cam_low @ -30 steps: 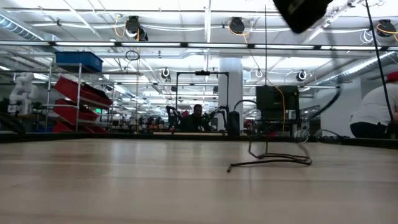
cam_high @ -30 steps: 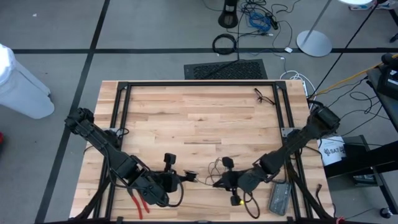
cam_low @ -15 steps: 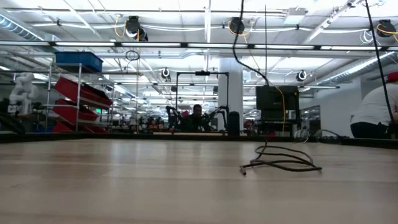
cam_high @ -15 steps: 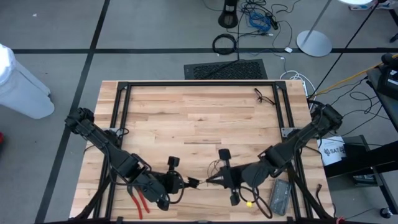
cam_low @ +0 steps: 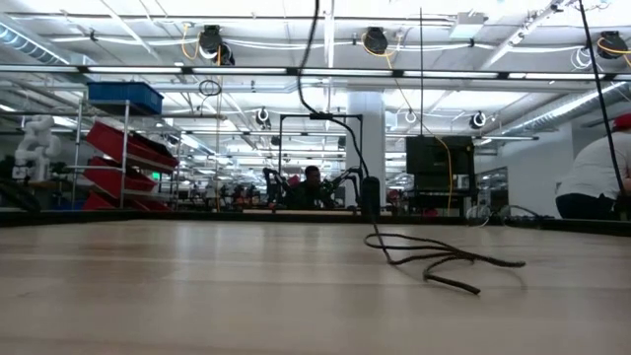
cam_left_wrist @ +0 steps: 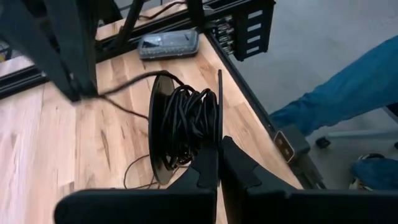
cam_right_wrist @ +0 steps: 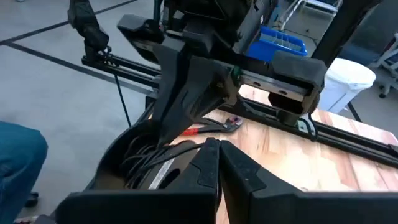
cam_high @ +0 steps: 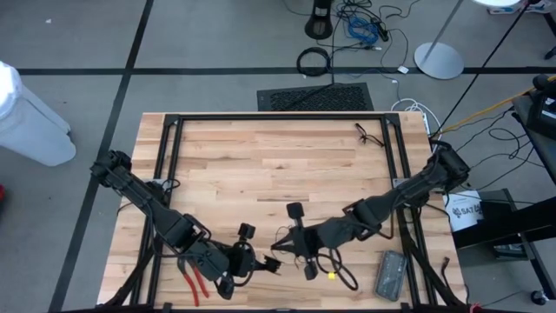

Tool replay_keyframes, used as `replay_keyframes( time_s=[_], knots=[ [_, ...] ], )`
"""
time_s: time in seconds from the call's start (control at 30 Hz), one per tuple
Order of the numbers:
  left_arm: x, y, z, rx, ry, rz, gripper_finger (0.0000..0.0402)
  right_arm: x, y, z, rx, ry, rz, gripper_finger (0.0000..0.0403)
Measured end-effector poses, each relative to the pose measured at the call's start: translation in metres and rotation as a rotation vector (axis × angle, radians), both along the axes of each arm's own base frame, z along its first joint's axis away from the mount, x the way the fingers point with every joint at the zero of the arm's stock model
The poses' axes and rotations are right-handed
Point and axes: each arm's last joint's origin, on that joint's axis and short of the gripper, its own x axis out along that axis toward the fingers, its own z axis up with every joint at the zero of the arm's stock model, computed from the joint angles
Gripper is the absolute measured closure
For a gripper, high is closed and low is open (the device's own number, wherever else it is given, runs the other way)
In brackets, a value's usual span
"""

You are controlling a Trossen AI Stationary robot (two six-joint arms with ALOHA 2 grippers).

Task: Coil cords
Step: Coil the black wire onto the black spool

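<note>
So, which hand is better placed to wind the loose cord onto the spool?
Right. The left hand holds the spool by its rim, while the right hand grips the loose cord beside it.

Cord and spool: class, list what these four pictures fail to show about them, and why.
- High view: the spool is too small, crowded by both grippers.
- Low view: the cord runs out the top edge; its holder is cut off.
- Left wrist view: the cord passes behind the right gripper's dark fingers.
</note>
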Motion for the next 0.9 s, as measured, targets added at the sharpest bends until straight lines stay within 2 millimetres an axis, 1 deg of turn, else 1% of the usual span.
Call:
replay_keyframes(
  time_s=[0.17, 0.3, 0.5, 0.8, 0.9],
  knots=[
    [0.001, -0.001, -0.001, 0.018, -0.007, -0.020, 0.0399, 0.013, -0.007, -0.004, 0.036, -0.026, 0.061, 0.0403],
    [0.006, -0.002, -0.002, 0.043, -0.034, -0.052, 0.0399, 0.022, -0.008, -0.011, 0.052, -0.023, 0.100, 0.0403],
    [0.007, -0.002, -0.001, 0.066, -0.054, -0.074, 0.0399, 0.024, -0.008, -0.016, 0.053, 0.000, 0.125, 0.0403],
    [0.011, -0.006, 0.004, 0.155, -0.161, -0.158, 0.0399, 0.027, -0.015, -0.015, 0.139, 0.031, 0.332, 0.0403],
    [0.012, -0.006, 0.004, 0.165, -0.172, -0.165, 0.0399, 0.028, -0.019, -0.015, 0.161, 0.038, 0.354, 0.0403]
  ],
)
